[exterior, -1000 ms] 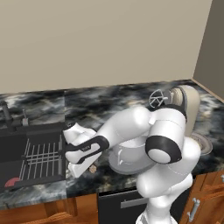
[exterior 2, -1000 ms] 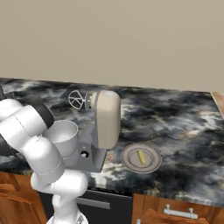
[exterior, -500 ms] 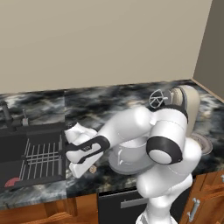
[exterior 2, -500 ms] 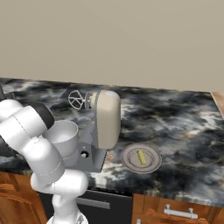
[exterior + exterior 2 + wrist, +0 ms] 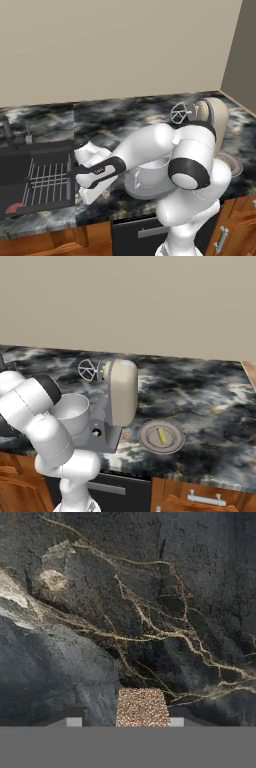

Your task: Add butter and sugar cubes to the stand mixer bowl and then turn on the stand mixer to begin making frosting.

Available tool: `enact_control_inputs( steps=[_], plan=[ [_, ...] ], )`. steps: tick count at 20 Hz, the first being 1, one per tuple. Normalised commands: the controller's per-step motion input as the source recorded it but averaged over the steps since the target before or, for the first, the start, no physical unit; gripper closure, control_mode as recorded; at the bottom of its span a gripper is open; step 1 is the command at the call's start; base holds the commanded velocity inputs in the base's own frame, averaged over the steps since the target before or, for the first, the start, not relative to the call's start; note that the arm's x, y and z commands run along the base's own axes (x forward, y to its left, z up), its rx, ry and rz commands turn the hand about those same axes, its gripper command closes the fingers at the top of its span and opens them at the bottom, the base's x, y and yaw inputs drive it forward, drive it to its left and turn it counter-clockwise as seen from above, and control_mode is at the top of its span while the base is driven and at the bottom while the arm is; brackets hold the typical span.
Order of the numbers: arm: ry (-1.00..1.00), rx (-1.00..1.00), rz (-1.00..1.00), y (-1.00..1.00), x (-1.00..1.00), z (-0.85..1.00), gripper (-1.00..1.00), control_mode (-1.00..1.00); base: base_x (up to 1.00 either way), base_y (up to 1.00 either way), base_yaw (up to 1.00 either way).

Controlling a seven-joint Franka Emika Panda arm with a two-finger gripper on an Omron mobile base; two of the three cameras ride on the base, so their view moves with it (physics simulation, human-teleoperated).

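I'm working in a home kitchen: a black marble counter (image 5: 200, 391) over wooden cabinets (image 5: 200, 496), a sink (image 5: 35, 175) with a drying rack at its left end, a stand mixer (image 5: 120, 396).

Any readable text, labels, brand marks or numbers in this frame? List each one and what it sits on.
None can be read.
The stand mixer carries no visible brand or label.
The stand mixer bowl is plain.
The plate with the butter has no markings.
The sugar cube between the fingers is unmarked.
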Motion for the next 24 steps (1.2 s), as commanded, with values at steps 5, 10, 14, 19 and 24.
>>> enact_control_inputs(
  steps=[5,10,14,19,24],
  plan=[
    [-0.01,0.00,-0.01,0.00,-0.16,0.01,1.00,-1.00,0.00,0.00,0.00],
    [-0.04,0.00,-0.06,-0.02,-0.39,0.43,1.00,-1.00,0.00,0.00,0.00],
    [-0.10,0.00,-0.06,-0.04,-0.12,0.84,1.00,-1.00,0.00,0.00,0.00],
    [-0.24,0.00,-0.03,-0.38,0.00,0.70,1.00,-1.00,0.00,0.00,0.00],
    [-0.23,0.00,-0.04,-0.46,0.03,0.65,1.00,-1.00,0.00,0.00,0.00]
  ],
)
